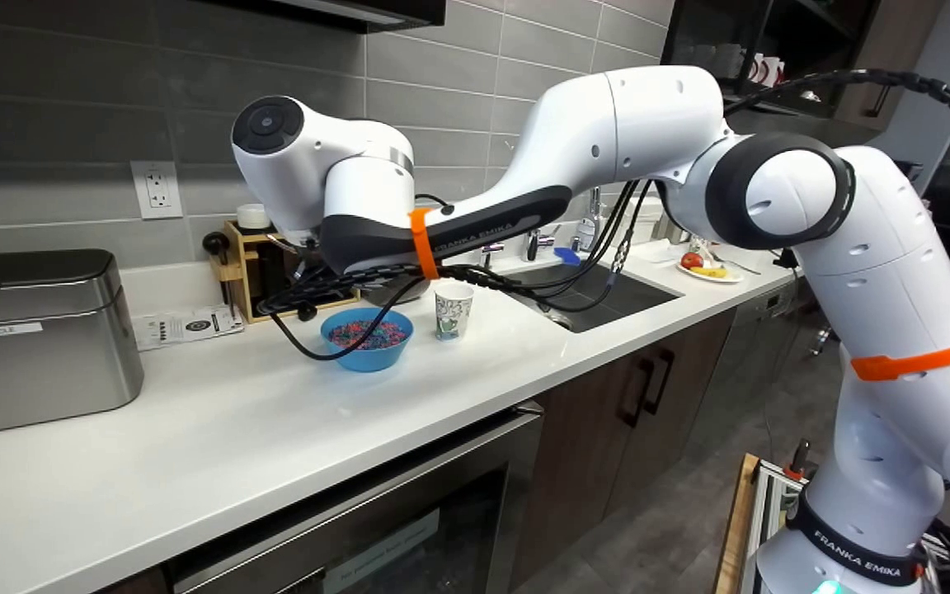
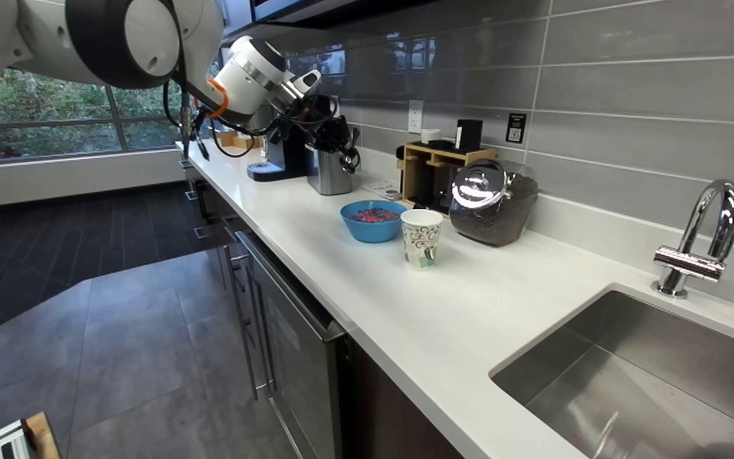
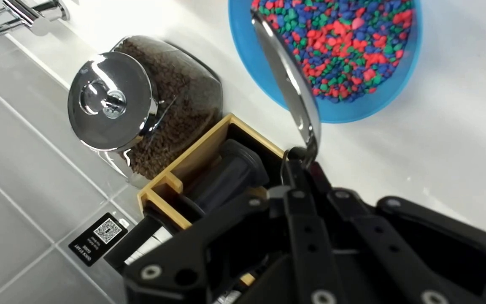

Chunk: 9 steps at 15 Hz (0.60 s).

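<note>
Countertop edge (image 1: 343, 474) apart from bowl (image 1: 376, 361)

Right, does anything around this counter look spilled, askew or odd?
Nothing clearly stands out. The patterned paper cup stands upright, the coloured granules lie inside the blue bowl, and the hand grips a metal utensil.

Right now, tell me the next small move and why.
Probably ease the gripper slightly toward the blue bowl: its jaws are shut on a curved metal utensil that overlaps the bowl in the wrist view, while the gripper appears high and off toward the metal bin in an exterior view.
</note>
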Tool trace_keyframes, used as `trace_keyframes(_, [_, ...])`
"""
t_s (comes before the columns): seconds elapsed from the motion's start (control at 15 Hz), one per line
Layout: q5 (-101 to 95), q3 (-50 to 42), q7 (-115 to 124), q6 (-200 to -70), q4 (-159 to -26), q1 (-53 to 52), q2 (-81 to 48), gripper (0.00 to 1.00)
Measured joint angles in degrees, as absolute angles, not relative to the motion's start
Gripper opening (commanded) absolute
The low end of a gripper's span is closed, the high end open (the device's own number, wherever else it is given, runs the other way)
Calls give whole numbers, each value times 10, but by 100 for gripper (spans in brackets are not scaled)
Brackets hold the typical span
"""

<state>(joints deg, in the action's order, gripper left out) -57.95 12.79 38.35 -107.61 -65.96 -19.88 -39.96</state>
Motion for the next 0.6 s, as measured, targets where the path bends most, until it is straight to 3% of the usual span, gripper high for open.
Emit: trace_keyframes(0.6, [-439,103,370,-959,-586,-250,-448,1])
